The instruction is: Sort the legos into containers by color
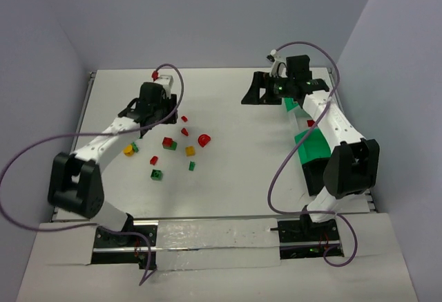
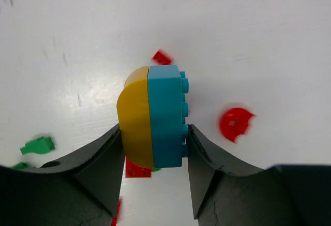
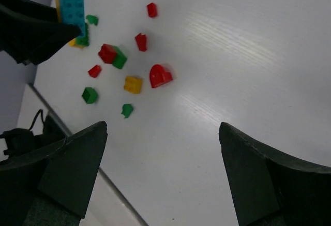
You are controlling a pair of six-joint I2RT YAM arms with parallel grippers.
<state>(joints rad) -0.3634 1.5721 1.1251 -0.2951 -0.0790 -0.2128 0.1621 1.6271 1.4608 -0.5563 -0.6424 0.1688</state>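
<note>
My left gripper [image 2: 153,148] is shut on a blue brick joined to a yellow rounded brick [image 2: 152,115], held above the table. In the top view this gripper [image 1: 143,128] hides the brick. The held brick also shows in the right wrist view [image 3: 71,9]. Loose legos lie mid-table: a red dome [image 1: 204,139], a yellow brick [image 1: 190,151], a red-and-green pair [image 1: 168,143], a green brick [image 1: 157,175] and a yellow one [image 1: 128,150]. My right gripper [image 1: 254,93] is open and empty [image 3: 163,153], far right of the pile. Green containers [image 1: 312,146] lie under the right arm, mostly hidden.
White walls close in the table on three sides. The right arm's forearm [image 1: 331,119] covers the containers along the right edge. A red piece [image 1: 311,123] shows among the green there. Cables loop over both arms.
</note>
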